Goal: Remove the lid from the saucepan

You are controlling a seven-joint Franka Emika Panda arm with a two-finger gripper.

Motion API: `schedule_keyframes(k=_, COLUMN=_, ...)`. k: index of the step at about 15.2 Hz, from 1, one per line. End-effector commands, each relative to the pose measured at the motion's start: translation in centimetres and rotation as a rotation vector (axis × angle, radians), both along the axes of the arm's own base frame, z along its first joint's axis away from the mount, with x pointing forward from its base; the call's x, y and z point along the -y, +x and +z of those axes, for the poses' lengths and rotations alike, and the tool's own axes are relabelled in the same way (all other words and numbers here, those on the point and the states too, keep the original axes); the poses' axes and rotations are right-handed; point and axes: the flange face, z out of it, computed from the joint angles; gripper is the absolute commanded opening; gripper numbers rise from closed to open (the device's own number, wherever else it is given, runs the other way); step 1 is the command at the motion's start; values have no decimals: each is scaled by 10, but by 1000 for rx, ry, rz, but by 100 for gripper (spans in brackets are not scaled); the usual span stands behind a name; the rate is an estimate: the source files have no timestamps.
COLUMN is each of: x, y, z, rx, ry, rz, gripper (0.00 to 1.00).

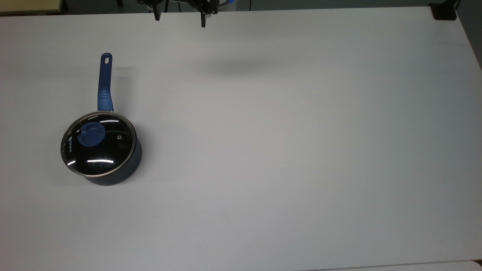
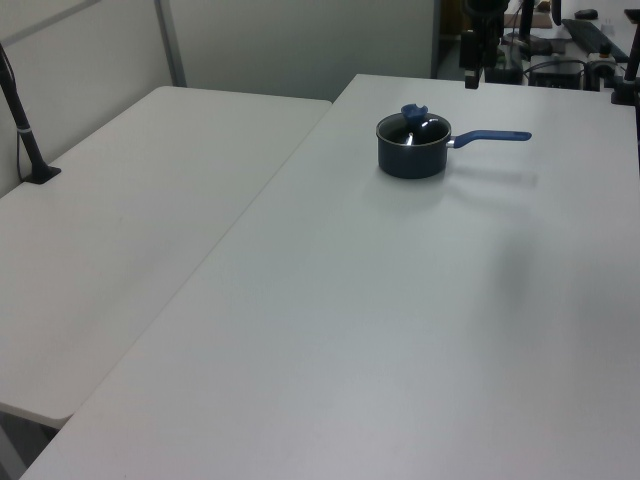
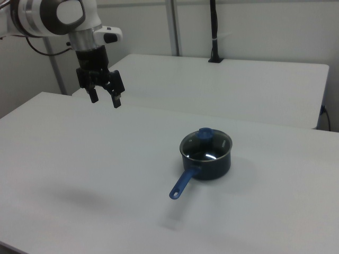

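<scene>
The dark navy saucepan (image 1: 113, 177) stands on the white table at the top view's left, its long blue handle (image 1: 105, 84) pointing toward the top edge. The glass lid (image 1: 98, 143) with its blue knob (image 1: 91, 134) sits on it. The saucepan (image 2: 412, 155) and lid (image 2: 413, 125) show far back in the left view; the saucepan (image 3: 206, 163) and lid (image 3: 206, 144) sit centre-right in the right view. My gripper (image 3: 105, 99) hangs open and empty high above the table, well away from the pan, at the right view's upper left. The gripper (image 1: 180, 20) sits at the top view's top edge.
The white table (image 1: 286, 150) spreads wide to the top view's right of the pan. A second white table (image 2: 130, 220) adjoins it at the left view's left. A black post (image 3: 214, 32) stands on the far table in the right view. A black block (image 1: 444, 11) sits at the top view's top right corner.
</scene>
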Motion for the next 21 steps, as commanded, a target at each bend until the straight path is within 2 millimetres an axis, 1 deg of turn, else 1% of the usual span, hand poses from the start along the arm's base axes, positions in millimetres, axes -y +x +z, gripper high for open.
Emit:
schedule_keyframes(k=1, x=-3, y=1, z=-6, rx=-18, ry=-17, rz=14, gripper=100)
schedule_keyframes(k=11, x=0, y=2, z=-8, rx=-15, ry=-17, rz=11, gripper=100)
schedule_keyframes(k=13, x=3, y=8, z=-8, rx=11, ry=-16, rz=40, gripper=100)
schedule_keyframes(k=14, x=8, y=12, z=-12, rx=20, ry=-14, rz=57, gripper=100)
schedule_keyframes(k=17, x=12, y=29, z=-30, rx=35, ry=-14, rz=75, gripper=100)
schedule_keyframes(k=18, x=18, y=35, z=-36, rx=51, ry=-18, rz=60, gripper=100)
schedule_keyframes(k=19, x=29, y=42, z=-45, rx=60, ry=-23, rz=41, gripper=100)
schedule_keyframes(k=21, x=63, y=55, z=-52, rx=88, ry=-32, rz=-2, gripper=100)
